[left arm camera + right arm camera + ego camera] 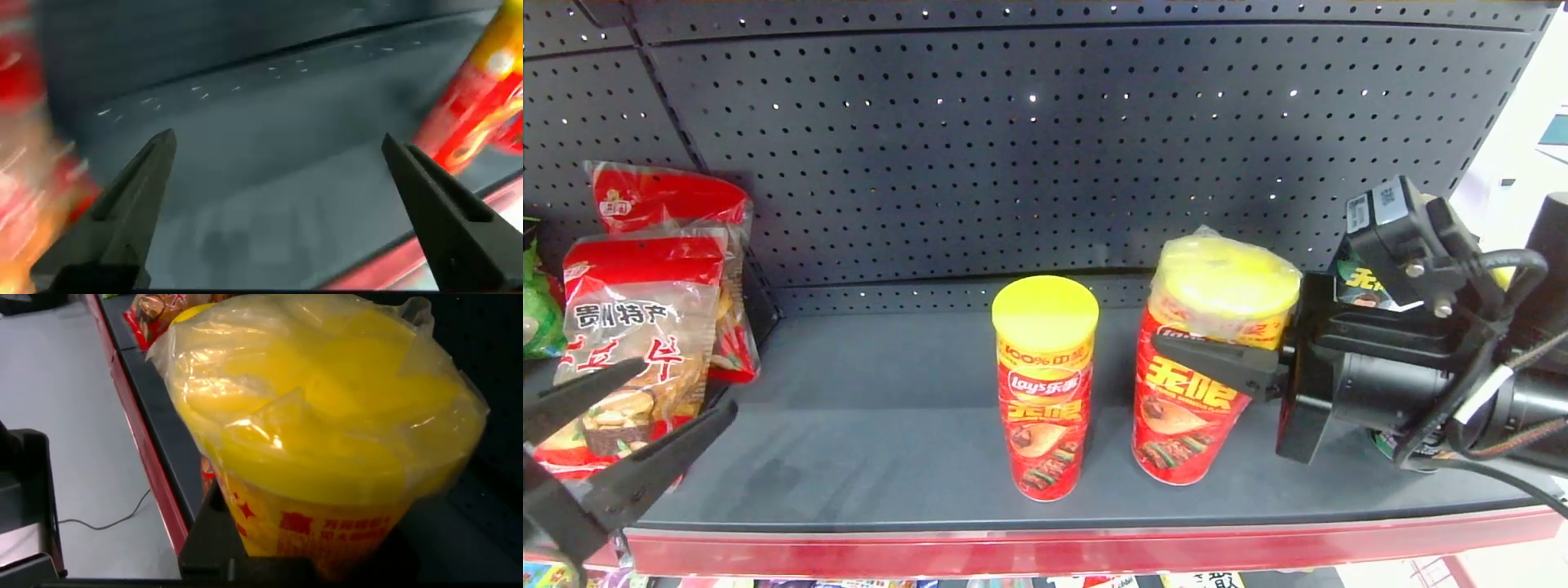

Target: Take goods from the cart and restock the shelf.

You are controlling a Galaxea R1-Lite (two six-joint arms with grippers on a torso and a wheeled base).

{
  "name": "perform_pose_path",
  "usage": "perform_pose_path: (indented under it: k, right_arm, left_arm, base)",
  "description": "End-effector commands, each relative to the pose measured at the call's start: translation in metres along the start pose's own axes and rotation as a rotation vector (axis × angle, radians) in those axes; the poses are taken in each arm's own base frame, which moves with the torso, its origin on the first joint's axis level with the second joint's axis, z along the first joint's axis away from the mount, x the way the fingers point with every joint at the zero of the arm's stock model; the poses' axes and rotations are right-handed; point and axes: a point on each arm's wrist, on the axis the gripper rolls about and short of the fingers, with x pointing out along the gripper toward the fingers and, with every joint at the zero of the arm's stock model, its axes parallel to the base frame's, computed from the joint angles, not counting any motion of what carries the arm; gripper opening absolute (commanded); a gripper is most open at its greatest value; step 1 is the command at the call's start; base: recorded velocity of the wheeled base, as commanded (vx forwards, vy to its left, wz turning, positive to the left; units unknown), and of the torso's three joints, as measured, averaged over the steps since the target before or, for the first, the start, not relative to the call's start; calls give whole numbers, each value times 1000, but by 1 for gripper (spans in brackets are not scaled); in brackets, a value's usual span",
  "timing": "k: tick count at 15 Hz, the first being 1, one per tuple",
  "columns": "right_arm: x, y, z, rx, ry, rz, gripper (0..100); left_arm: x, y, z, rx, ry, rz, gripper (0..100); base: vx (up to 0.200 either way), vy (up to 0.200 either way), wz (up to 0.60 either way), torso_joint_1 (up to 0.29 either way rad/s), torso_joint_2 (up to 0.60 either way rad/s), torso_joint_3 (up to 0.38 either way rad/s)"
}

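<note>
— Right pincer (1176, 322): closed on item 1, the wrapped can pack (1188, 429). The grip is on the upper body, just under the yellow lids. The near finger (1225, 367) lies across the front; the far finger is hidden behind the pack.

— Location of item 1?

— Right-hand part of the shelf (874, 425), just beside item 2, a single can (1045, 392), with a gap between them. The base looks to be on or barely off the shelf board, and the top leans toward the arm.

— Handling note?

— Step judged: setting down. Bring the pack upright so the base sits flat before letting go, or it may tip into item 2. The loose film could snag a finger, so open wide, then draw straight back, away from the single can. Keep the base well behind the red front lip (1094, 543).

— Left pincer (686, 384)?

— Open and empty, low at the shelf's left front, before the snack bags (645, 310). It is well apart from both items.
</note>
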Motion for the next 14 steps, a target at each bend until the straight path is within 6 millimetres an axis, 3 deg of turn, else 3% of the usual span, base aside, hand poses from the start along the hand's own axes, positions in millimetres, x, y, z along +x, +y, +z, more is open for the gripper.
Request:
perform_pose_path:
  k: [1, 5, 6, 7, 9, 12, 14]
  right_arm:
    - [-3, -11, 1, -1, -3, -43, 0]
    - [-2, -14, 8, -11, -26, -55, 0]
    - [-2, -14, 8, -11, -26, -55, 0]
    - [-4, -18, 11, -13, -37, -69, 0]
    - [-5, -18, 12, -15, -40, -73, 0]
    - [-5, -19, 14, -17, -45, -75, 0]
    - [-5, -19, 14, -18, -47, -76, 0]
  left_arm:
    - [-44, -13, -31, -2, -76, 135, 100]
    - [-78, -33, -80, -60, -15, 165, 100]
    - [-78, -33, -80, -60, -15, 165, 100]
    - [-98, -43, -103, -99, 19, 223, 100]
    - [-96, -41, -103, -123, 39, 223, 100]
    - [-99, -39, -103, -100, 48, 10, 100]
    - [-100, -36, -104, -108, 29, 131, 100]
  base:
    - [0, 0, 0, 0, 0, 0]
    - [0, 0, 0, 0, 0, 0]
    - [0, 0, 0, 0, 0, 0]
    - [0, 0, 0, 0, 0, 0]
    - [0, 0, 0, 0, 0, 0]
    - [0, 0, 0, 0, 0, 0]
    - [0, 0, 0, 0, 0, 0]
